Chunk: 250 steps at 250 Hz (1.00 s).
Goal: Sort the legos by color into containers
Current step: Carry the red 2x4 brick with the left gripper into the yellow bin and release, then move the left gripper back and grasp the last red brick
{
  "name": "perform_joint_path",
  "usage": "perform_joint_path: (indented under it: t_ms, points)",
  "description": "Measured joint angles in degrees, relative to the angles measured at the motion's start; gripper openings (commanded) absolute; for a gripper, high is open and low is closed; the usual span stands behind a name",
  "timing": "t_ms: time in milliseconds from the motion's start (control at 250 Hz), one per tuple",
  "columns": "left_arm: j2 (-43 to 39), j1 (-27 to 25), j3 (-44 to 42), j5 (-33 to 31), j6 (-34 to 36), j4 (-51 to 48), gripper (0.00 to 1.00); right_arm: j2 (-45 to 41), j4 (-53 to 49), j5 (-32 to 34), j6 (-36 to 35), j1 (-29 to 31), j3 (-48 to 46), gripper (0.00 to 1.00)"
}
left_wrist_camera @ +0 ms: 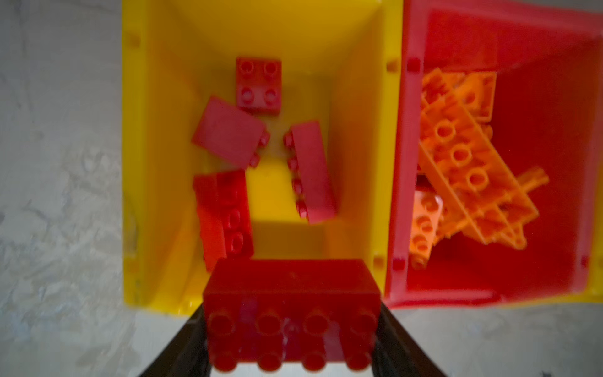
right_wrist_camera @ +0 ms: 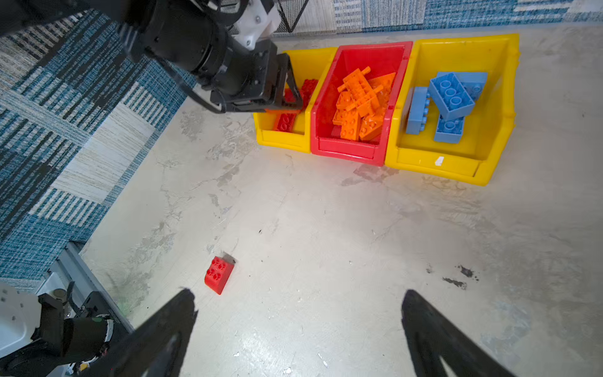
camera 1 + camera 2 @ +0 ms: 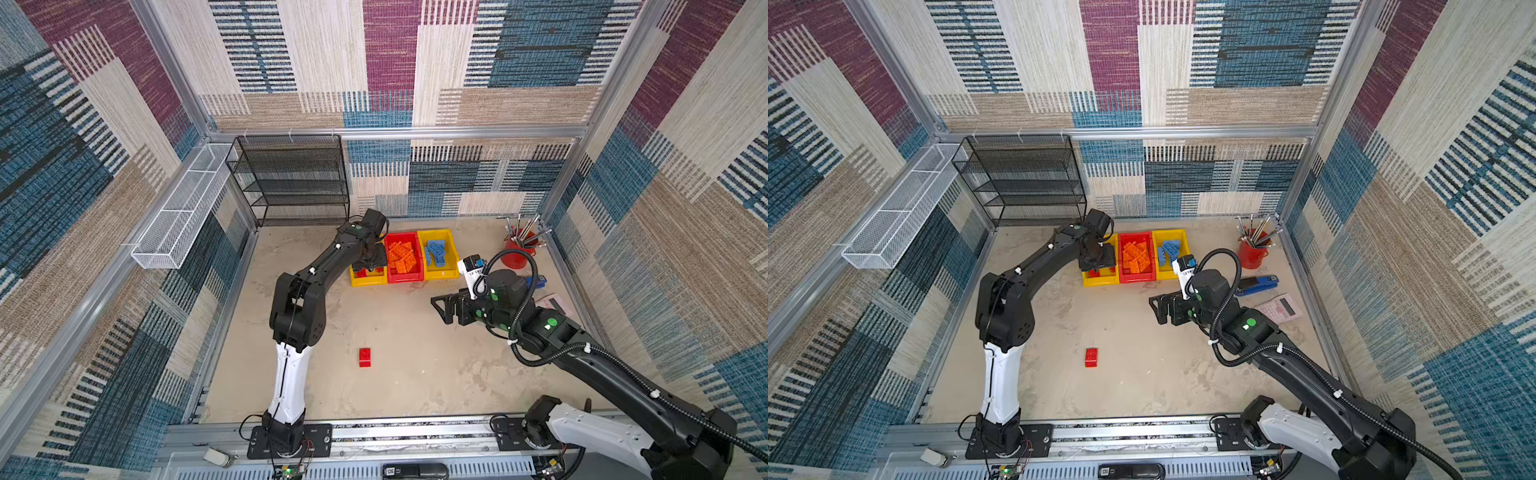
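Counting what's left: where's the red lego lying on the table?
In both top views the red lego lies alone, just right of the left arm's white link, well in front of the bins.

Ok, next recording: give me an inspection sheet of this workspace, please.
Surface: beige stained table, one loose red brick on it.
Job's things: left yellow bin holds red bricks, red bin orange bricks, right yellow bin blue bricks.
Clutter: red cup of metal tools, blue stapler, pink calculator, all on the right.
Pincers: left pincer shut on a wide red brick over the left yellow bin; right pincer open, empty, above the table.
Cables: black ribbed hose loops along the right arm.
Surroundings: black mesh shelf, white wire basket, carpet-patterned walls.
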Motion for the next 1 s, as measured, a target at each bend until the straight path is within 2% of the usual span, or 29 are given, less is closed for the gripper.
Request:
perform_joint_path:
  t_ms: [148, 212, 304, 496, 592, 700, 888, 1000]
  points:
    - [7.61, 1.22, 11.87, 0.9, 1.07, -4.57, 0.57, 2.25, -0.33, 0.9, -0.02, -0.13, 1.22, 0.99]
    - [8.83, 1.27, 14.21, 1.2, 1.46, -5.77, 0.65, 3.15, -0.57, 1.01, -0.17, -0.24, 1.86, 0.99]
    - [9.33, 1.33, 15.13, 1.46, 1.73, -6.54, 0.8, 4.07, -0.59, 1.4, -0.68, -0.37, 2.6, 0.99]
    - [7.32, 1.38, 13.03, 2.99, 1.84, -7.13, 0.85, 4.15, -0.66, 1.42, -1.11, -0.46, 2.95, 0.99]
    - [1.81, 0.92, 7.52, 4.39, 1.84, -6.19, 0.85, 2.95, -0.63, 1.4, -1.07, -0.46, 2.67, 0.99]
    - [-7.93, -0.02, -1.79, 4.24, 1.86, -3.52, 0.84, 1.07, -0.68, 1.4, -0.76, -0.46, 2.03, 0.99]
    - [-27.8, -4.17, -28.24, 2.21, 1.55, 1.77, 0.83, -3.06, -1.75, 1.33, 0.24, -0.39, 0.66, 0.99]
    - [-38.75, -8.7, -43.89, -0.02, -0.42, 3.13, 0.82, -5.07, -2.36, 0.7, 0.72, -0.33, -0.44, 0.99]
